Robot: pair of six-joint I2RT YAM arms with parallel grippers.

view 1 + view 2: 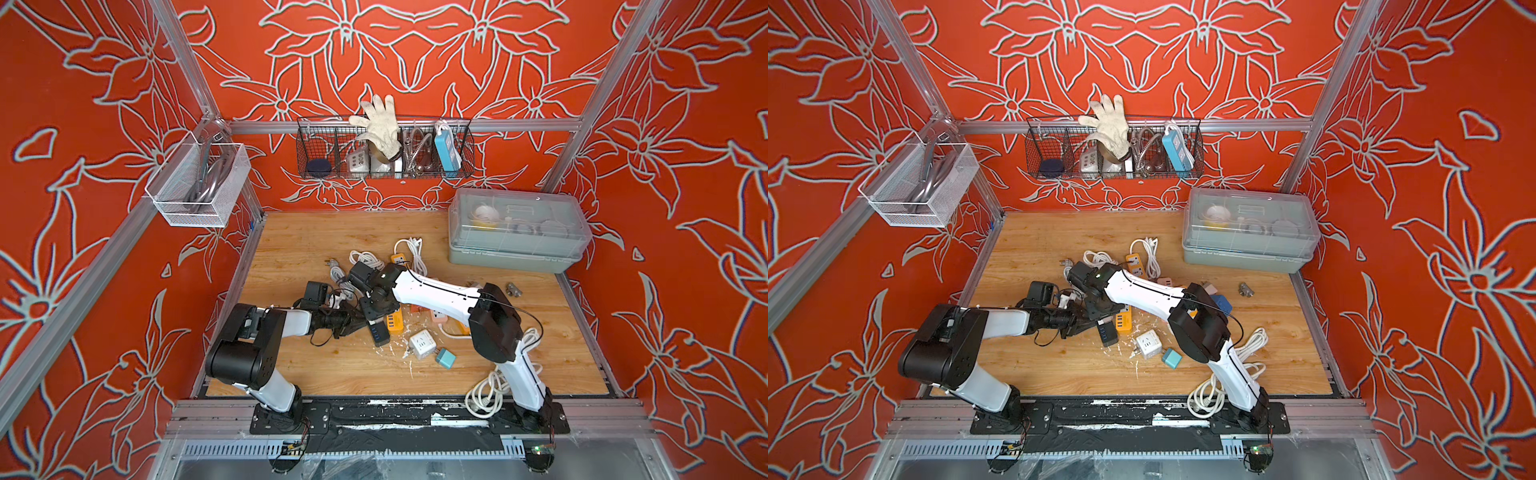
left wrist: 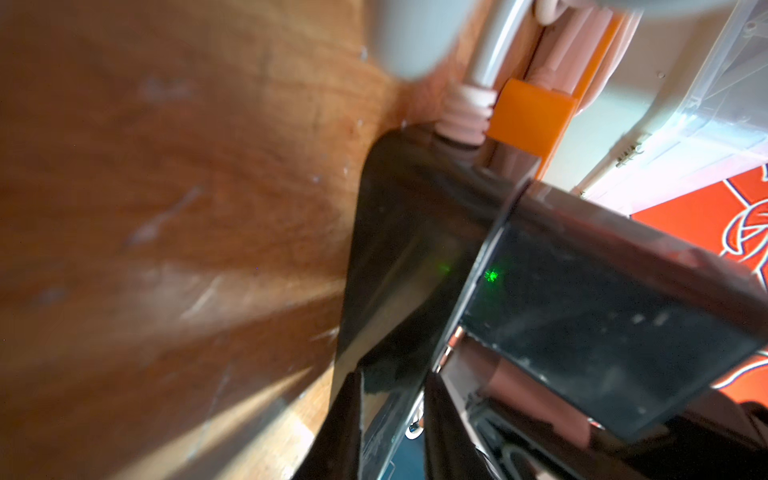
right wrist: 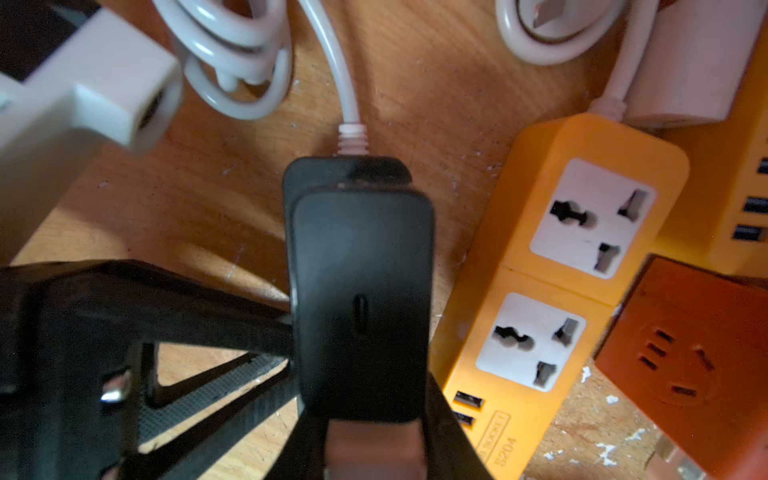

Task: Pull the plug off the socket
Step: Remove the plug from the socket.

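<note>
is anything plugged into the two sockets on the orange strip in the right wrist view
No, both white socket faces on the orange power strip show only bare, empty holes in the right wrist view.

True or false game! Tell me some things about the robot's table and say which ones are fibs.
A white glove pokes out of the wire basket. True.
The orange power strip has plugs in both sockets. False: both are empty.
The right pincer grips a black plug. True.
The big box at the back is open. False: its clear lid is on.
The left pincer holds the black socket strip. True.
</note>
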